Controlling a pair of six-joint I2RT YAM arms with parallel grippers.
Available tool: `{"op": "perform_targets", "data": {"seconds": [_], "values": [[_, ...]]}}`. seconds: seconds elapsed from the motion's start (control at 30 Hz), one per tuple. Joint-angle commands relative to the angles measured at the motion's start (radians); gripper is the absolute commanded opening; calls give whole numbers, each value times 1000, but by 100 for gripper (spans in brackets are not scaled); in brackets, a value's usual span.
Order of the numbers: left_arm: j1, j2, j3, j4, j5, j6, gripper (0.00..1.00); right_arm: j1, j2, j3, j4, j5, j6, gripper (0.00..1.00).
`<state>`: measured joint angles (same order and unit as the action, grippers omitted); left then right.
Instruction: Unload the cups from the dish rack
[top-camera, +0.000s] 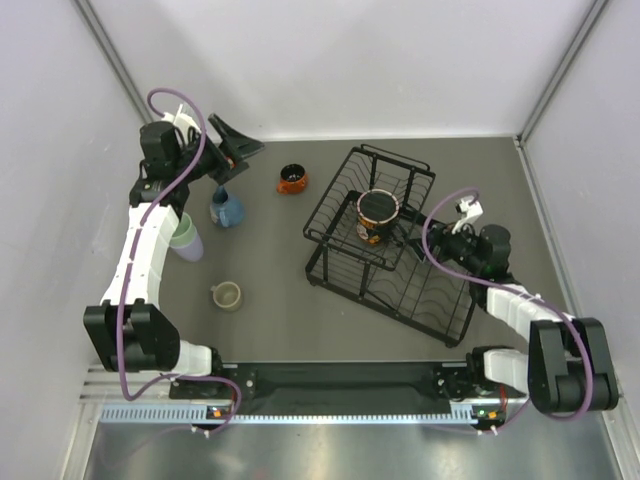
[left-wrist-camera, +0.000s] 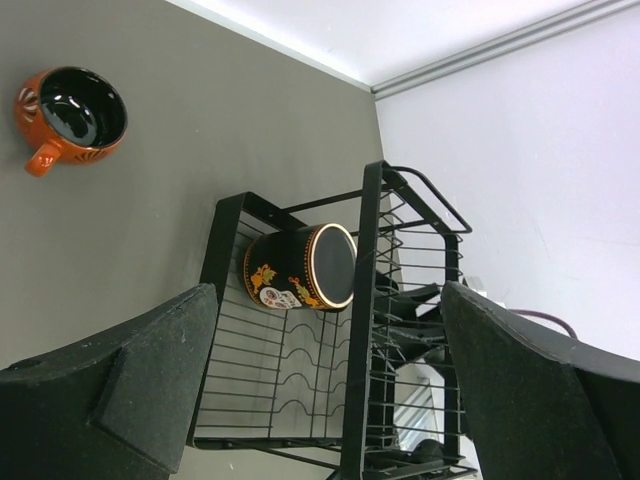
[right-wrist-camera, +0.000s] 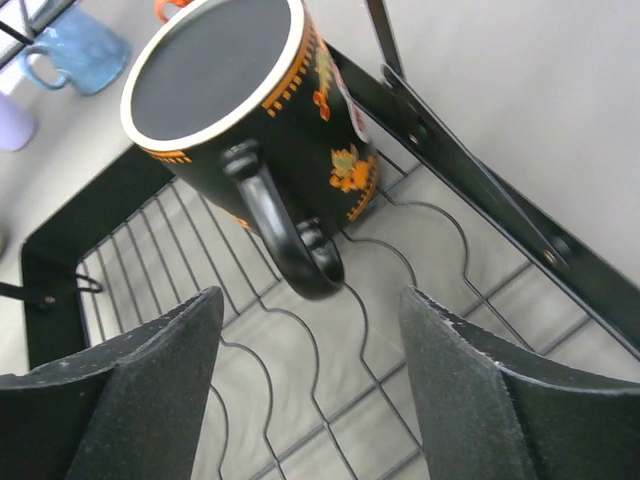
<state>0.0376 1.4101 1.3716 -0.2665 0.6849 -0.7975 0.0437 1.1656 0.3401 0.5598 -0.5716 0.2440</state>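
The black wire dish rack (top-camera: 345, 262) stands right of centre. The large patterned mug (top-camera: 378, 212) with a black handle stands upside down on its raised tier. My right gripper (top-camera: 410, 226) is open just right of the mug. In the right wrist view its fingers (right-wrist-camera: 130, 390) straddle empty rack wires, with the mug (right-wrist-camera: 240, 110) just ahead and its handle pointing between them. My left gripper (top-camera: 236, 150) is open and empty at the far left, above the blue mug (top-camera: 227, 211). The orange cup (top-camera: 292, 180), mint-green tumbler (top-camera: 185, 237) and beige mug (top-camera: 227, 295) stand on the table.
The left wrist view shows the orange cup (left-wrist-camera: 72, 115), the rack (left-wrist-camera: 365, 300) and the patterned mug (left-wrist-camera: 300, 267) far ahead. A lavender tumbler (right-wrist-camera: 10, 125) and the blue mug (right-wrist-camera: 75, 45) show past the rack. White walls enclose the table.
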Motion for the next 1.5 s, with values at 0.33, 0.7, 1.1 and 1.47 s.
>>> {"op": "perform_targets", "data": {"seconds": [0.33,0.7,1.1,1.47], "values": [[16,-30,11,93,51,-39,99,1,173,60,326,-102,147,67],[27,-37,-31,171,61,-115,99,45,281,66,382,-90,155,66],[31,-30,-13,168,59,-118,99,125,373,96,422,15,136,62],[38,-30,-2,154,64,-118,99,127,301,48,444,41,101,27]]}}
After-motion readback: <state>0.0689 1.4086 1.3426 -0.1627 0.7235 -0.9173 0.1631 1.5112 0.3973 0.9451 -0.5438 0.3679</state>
